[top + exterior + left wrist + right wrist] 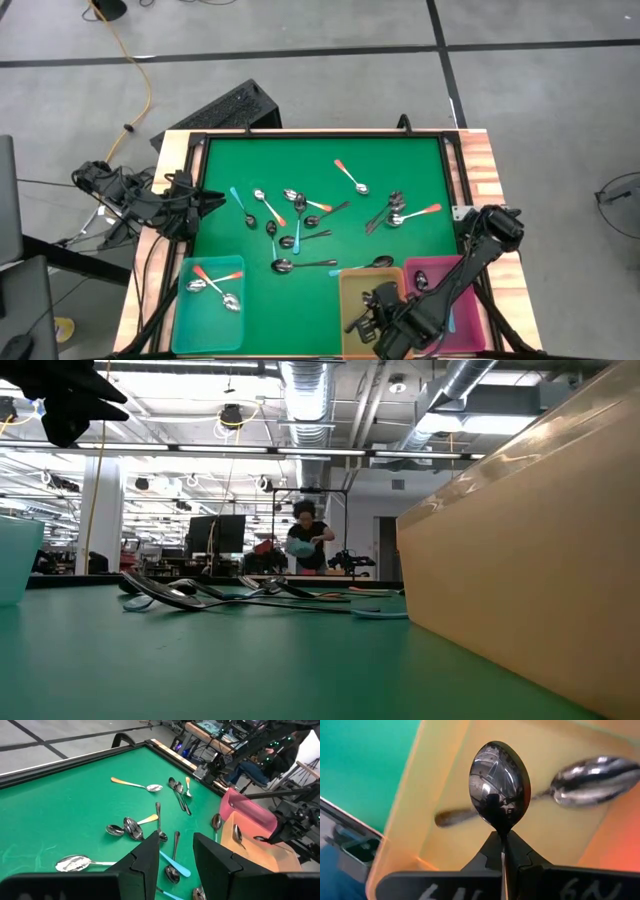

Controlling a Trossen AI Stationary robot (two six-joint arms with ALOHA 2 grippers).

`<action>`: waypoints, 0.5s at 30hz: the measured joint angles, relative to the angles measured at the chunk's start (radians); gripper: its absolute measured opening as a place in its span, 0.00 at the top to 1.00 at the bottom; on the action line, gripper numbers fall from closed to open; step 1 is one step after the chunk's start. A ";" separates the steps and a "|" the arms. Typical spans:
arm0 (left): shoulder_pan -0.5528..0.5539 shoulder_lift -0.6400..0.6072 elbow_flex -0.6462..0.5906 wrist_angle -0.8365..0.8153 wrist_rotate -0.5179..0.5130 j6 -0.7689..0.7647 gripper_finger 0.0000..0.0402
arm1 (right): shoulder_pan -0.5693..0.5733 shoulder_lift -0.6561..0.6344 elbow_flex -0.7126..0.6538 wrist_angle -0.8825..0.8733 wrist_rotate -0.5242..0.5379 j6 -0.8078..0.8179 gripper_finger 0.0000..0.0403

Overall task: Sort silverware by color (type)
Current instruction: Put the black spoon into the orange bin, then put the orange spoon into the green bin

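R gripper (503, 851) is over the yellow bin (422, 800), fingers pinched tight on a dark spoon (499, 782) by its neck, bowl sticking out just past the tips. Another spoon (592, 780) lies in the bin beyond it. L gripper (175, 862) waits at the mat's (400, 160) edge, fingers apart, nothing between; loose spoons (150, 827) scattered ahead of them.

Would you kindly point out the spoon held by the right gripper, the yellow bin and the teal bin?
spoon in the right gripper (500, 782), right wrist view, on its shiny bowl.
yellow bin (345, 300), high view, on its left wall.
teal bin (185, 325), high view, on its bare floor.
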 joint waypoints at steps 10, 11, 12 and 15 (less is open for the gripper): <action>0.000 0.000 0.000 -0.010 -0.002 0.017 0.74 | -0.036 0.024 0.001 0.009 -0.051 -0.069 0.98; 0.000 0.000 0.000 -0.012 -0.002 0.017 0.74 | -0.039 0.032 -0.002 0.009 -0.069 -0.079 0.98; 0.000 0.000 0.000 -0.014 -0.002 0.017 0.74 | -0.043 0.042 -0.002 0.019 -0.089 -0.093 0.98; 0.000 0.000 0.000 -0.014 -0.002 0.016 0.74 | -0.060 0.065 0.000 0.058 -0.126 -0.137 0.98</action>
